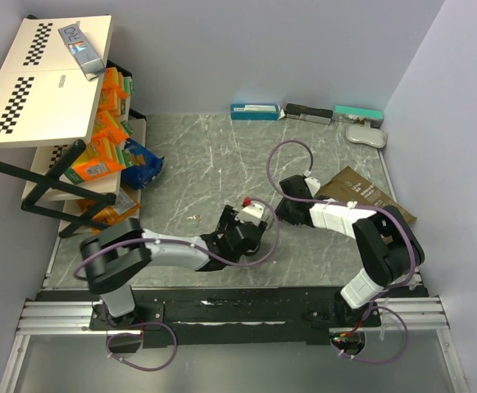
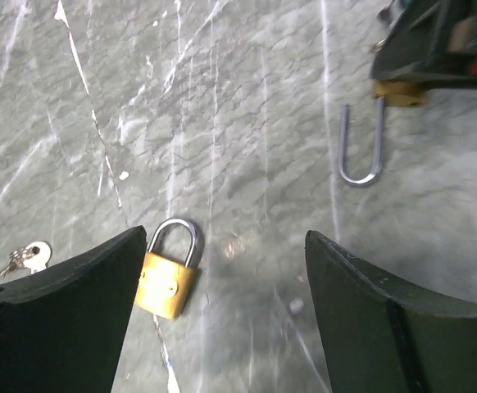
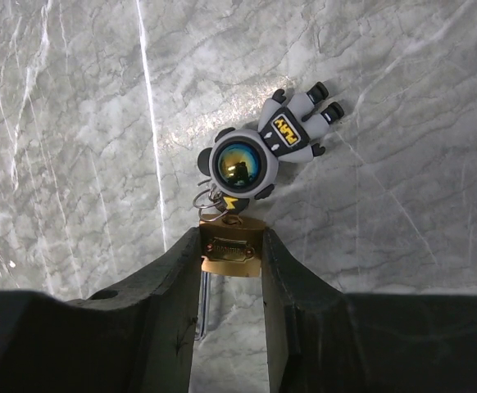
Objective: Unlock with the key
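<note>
**Padlock clamped on the right, left end effector spread wide**

Pinched by its brass body between the fingers of the right end effector: the padlock, over the grey marble bench. Ringed to its keyhole end, an astronaut keychain, splayed on the bench. From the left wrist view, a steel shackle with one leg ending free of the body. Spread wide and holding nothing: the left end effector. Flat beside its left finger, a second brass padlock, hoop closed. Further left, small keys.
</note>
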`<state>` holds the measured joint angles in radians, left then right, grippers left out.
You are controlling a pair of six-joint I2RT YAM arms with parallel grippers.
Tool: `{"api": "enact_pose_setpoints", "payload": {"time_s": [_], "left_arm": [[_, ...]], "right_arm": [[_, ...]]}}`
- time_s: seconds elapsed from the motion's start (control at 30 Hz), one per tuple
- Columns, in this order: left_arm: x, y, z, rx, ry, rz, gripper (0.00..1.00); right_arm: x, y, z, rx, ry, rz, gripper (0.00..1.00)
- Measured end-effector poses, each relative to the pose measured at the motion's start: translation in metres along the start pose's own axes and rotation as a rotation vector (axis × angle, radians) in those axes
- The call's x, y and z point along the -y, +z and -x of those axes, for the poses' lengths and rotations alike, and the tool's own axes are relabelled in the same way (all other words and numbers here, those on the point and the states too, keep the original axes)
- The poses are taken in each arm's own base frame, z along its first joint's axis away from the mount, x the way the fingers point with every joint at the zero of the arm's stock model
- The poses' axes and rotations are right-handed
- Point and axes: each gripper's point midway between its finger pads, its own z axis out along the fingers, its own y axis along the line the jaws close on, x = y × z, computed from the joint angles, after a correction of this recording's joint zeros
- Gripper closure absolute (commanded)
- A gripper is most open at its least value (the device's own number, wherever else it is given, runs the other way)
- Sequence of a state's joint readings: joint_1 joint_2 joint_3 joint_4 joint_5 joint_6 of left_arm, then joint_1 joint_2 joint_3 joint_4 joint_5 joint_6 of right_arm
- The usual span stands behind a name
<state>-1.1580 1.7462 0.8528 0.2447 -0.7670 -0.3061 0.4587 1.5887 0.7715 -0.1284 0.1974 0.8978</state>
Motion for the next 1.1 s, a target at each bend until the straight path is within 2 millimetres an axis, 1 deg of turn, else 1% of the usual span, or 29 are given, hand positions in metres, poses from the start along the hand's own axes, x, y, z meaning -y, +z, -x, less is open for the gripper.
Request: {"api": "enact_pose_setpoints", "payload": {"time_s": [0.1,0.17,0.2,0.3,0.33,0.4,0.47,0.53,0.63,0.67,0.73,0.77,0.83,0.87,0.93,1.03,1.1], "left_arm": [[-0.001,-0.015,0.014,0.024,-0.055,-0.055,0.14],[0.001,-0.022,0.025,0.041,-0.089,-0.091,0.09],[0.002,-0.026,0.032,0.051,-0.105,-0.109,0.08],[0.004,-0.034,0.049,0.067,-0.17,-0.181,0.05],[0.004,-0.035,0.053,0.067,-0.193,-0.203,0.03],[-0.004,-0.034,0.057,0.062,-0.237,-0.229,0.01],[-0.013,-0.033,0.053,0.048,-0.271,-0.244,0.01],[-0.022,-0.032,0.044,0.024,-0.3,-0.264,0.01],[-0.033,-0.035,0.027,-0.018,-0.333,-0.287,0.01],[-0.036,-0.035,0.023,-0.026,-0.341,-0.291,0.01],[-0.042,-0.037,0.018,-0.041,-0.358,-0.301,0.01],[-0.045,-0.038,0.017,-0.045,-0.366,-0.303,0.01],[-0.051,-0.039,0.017,-0.05,-0.393,-0.31,0.01],[-0.055,-0.039,0.016,-0.052,-0.406,-0.312,0.01],[-0.063,-0.039,0.014,-0.055,-0.429,-0.311,0.01],[-0.072,-0.037,0.008,-0.072,-0.453,-0.306,0.01],[-0.073,-0.036,0.004,-0.088,-0.454,-0.312,0.01]], "right_arm": [[0.0,0.0,0.0,0.002,-0.002,-0.002,1.0],[0.0,0.0,0.0,0.003,-0.003,-0.003,1.0],[0.0,0.0,0.0,0.004,-0.004,-0.004,0.94],[0.0,0.0,0.0,0.002,-0.006,-0.009,0.84],[0.0,0.0,0.001,0.002,-0.007,-0.012,0.82],[0.001,0.0,0.001,0.003,-0.012,-0.017,0.72],[0.002,0.0,0.002,0.006,-0.019,-0.023,0.63],[0.004,-0.001,0.003,0.006,-0.032,-0.033,0.58],[0.006,-0.002,0.003,0.003,-0.049,-0.045,0.44],[0.006,-0.002,0.003,0.003,-0.056,-0.045,0.36],[0.005,-0.002,0.005,0.007,-0.067,-0.043,0.31],[0.005,-0.003,0.006,0.008,-0.075,-0.043,0.26],[0.005,-0.005,0.006,0.007,-0.091,-0.039,0.23],[0.005,-0.006,0.006,0.005,-0.095,-0.037,0.2],[0.003,-0.01,0.007,0.002,-0.111,-0.023,0.17],[-0.006,-0.022,0.014,0.007,-0.125,0.034,0.15],[-0.014,-0.034,0.023,0.025,-0.129,0.088,0.15]]}}
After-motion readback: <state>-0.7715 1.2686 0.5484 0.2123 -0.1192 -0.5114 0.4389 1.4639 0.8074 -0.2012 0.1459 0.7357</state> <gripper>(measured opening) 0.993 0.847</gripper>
